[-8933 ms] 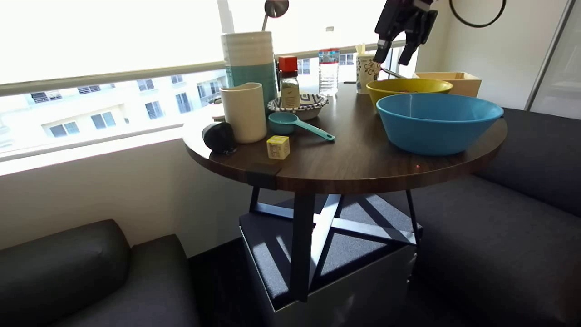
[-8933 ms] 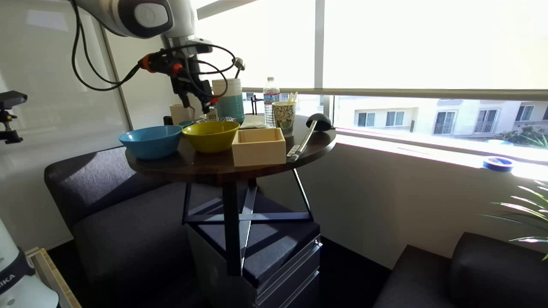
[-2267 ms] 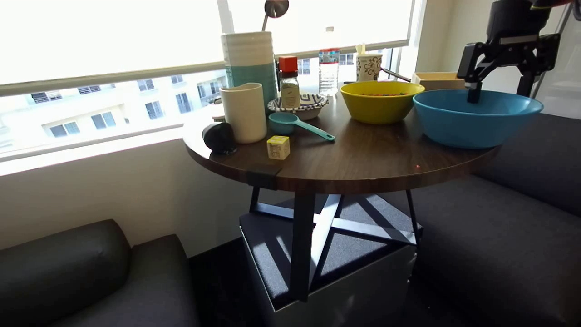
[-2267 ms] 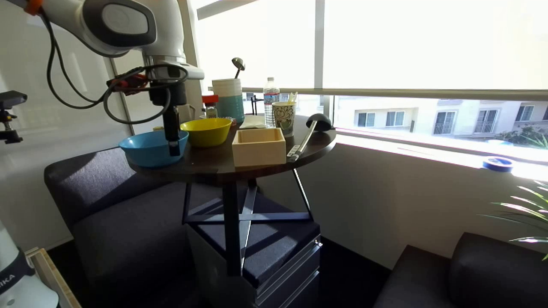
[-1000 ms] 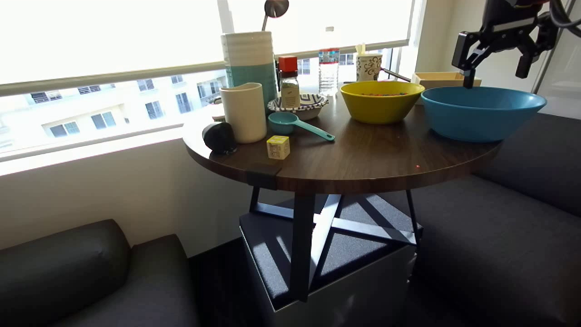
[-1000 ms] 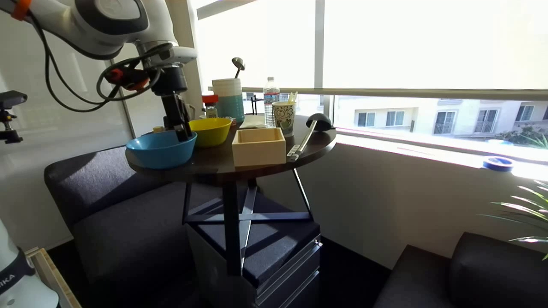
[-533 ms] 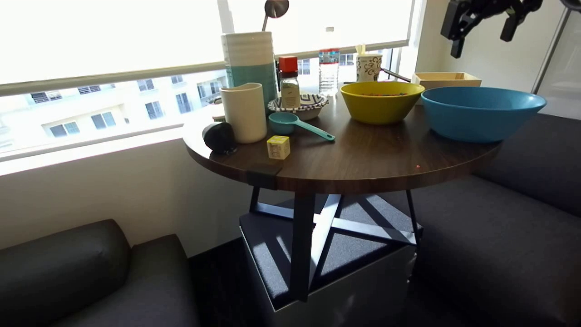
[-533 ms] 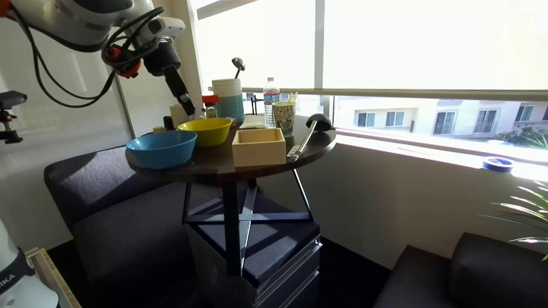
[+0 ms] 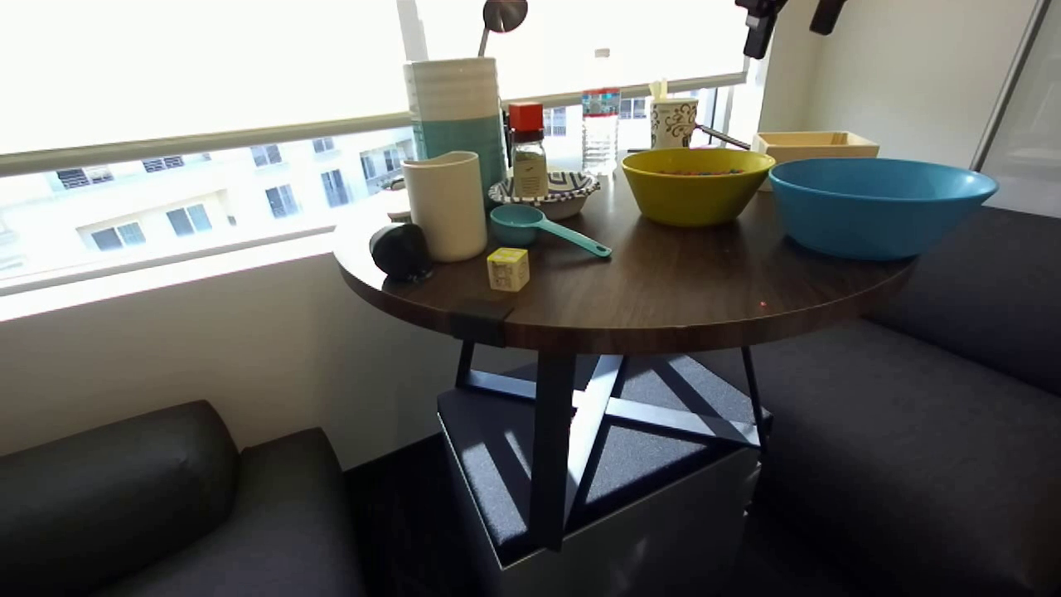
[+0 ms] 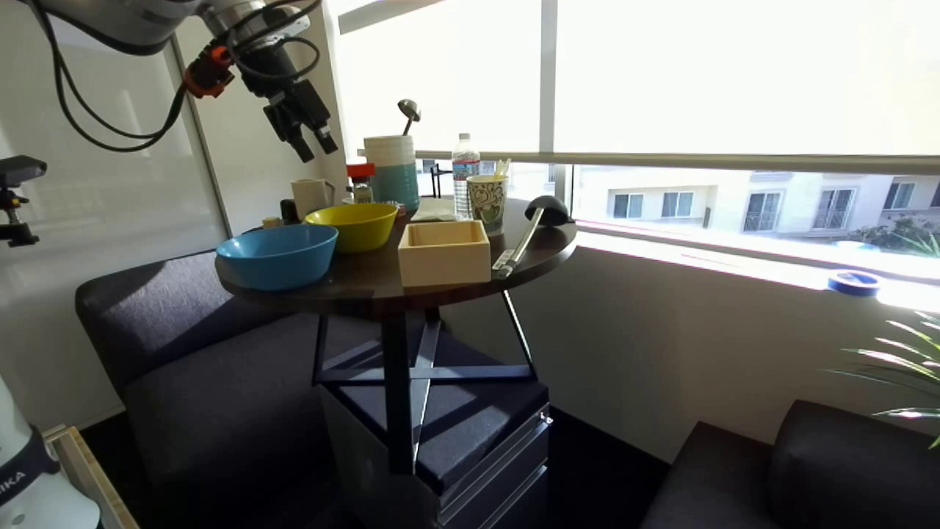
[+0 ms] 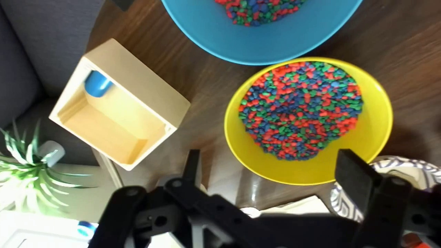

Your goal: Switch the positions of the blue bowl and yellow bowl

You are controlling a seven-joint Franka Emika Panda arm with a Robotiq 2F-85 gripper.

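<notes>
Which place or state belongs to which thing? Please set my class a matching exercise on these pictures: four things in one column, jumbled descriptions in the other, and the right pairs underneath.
Things
1. blue bowl
2. yellow bowl
3. wooden box
4. hand

Descriptions
A. pale and square-cornered, with one blue object inside
B. cut off by the wrist view's top edge
C. open, above the table, grasping nothing
D. between the blue bowl and the patterned bowl

Right pairs: 1-B, 2-D, 3-A, 4-C
</notes>
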